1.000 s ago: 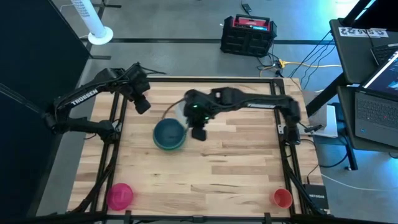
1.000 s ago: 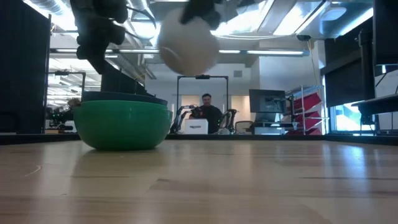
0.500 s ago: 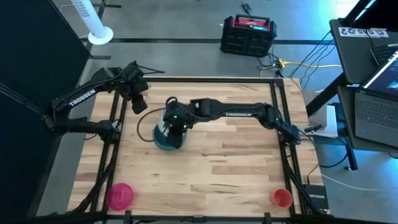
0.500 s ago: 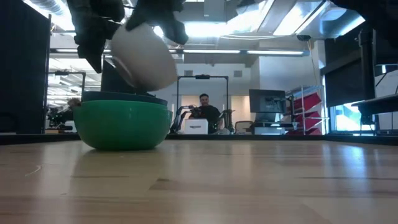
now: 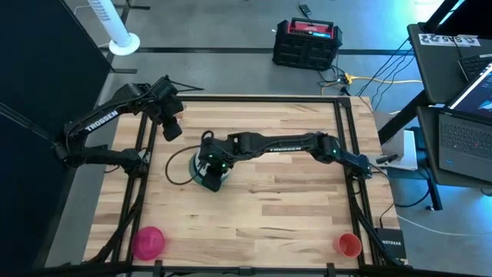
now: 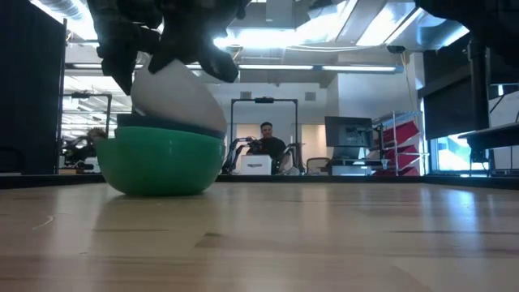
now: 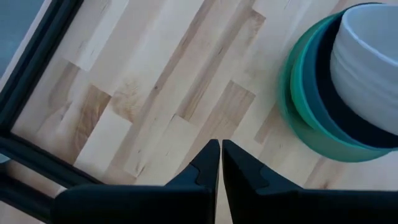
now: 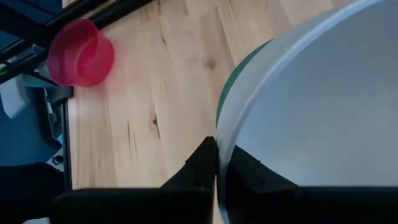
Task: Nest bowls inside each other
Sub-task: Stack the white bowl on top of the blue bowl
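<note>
A stack of nested bowls (image 5: 197, 175) stands left of the table's middle: green outside (image 6: 160, 166), with a dark blue rim (image 6: 166, 123) inside it. My right gripper (image 8: 217, 163) is shut on a white bowl (image 6: 177, 91), which tilts with its lower part down inside the stack. The left wrist view shows the white bowl (image 7: 367, 62) in the dark blue one. My left gripper (image 7: 221, 163) hangs shut above bare wood, on the far left side of the stack. A pink bowl (image 5: 147, 241) and a red bowl (image 5: 349, 245) stand on the table near its front corners. My right gripper pinches the white bowl's rim (image 8: 222, 127) between its two fingers, one inside the bowl and one outside. The fingers slant down from the table's right side. The bowl hangs tilted, its bottom sunk past the stack's rim; whether it rests on the bowl beneath, I cannot tell.
Black frame rails (image 5: 142, 154) run along the table's left and right edges. Bare wood lies between the stack and the front bowls. A cable (image 5: 175, 173) loops beside the stack on its left.
My right gripper has carried the white bowl toward the table's left edge and down, from above the stack's right side to over the stack. It has rolled on the way. The bowl has sunk from clear above the stack into its opening, tilted.
</note>
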Controlling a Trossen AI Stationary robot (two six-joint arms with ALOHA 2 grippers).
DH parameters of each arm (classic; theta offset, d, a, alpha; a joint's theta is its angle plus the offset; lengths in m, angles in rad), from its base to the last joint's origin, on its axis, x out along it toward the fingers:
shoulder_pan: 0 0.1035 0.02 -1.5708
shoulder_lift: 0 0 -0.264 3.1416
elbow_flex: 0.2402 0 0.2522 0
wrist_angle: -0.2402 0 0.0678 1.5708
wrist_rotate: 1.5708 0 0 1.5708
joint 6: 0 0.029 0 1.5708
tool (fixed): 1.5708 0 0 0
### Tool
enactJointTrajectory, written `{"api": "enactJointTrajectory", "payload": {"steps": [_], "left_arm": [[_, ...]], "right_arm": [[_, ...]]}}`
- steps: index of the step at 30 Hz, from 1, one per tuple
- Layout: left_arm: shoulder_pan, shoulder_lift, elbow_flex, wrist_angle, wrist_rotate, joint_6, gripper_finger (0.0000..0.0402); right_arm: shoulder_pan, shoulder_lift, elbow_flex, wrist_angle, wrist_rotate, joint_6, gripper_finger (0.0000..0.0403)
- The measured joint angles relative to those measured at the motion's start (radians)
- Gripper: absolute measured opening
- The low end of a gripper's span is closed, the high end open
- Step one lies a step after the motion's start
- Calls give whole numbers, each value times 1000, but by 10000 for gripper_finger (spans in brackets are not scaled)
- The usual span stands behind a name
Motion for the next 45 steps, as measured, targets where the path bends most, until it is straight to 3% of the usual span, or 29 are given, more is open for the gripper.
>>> {"api": "enactJointTrajectory", "payload": {"steps": [6,15,28,45], "left_arm": [[0,0,0,0,0,0,1],[0,0,0,0,0,0,1],[0,0,0,1,0,8,1],[0,0,0,5,0,12,1]], "right_arm": [[-12,0,0,0,-23,6,21],[-26,-1,-1,40,-43,3,149],[-19,-15,-37,14,-39,-93,172],[-19,-12,-166,82,-43,-114,154]]}}
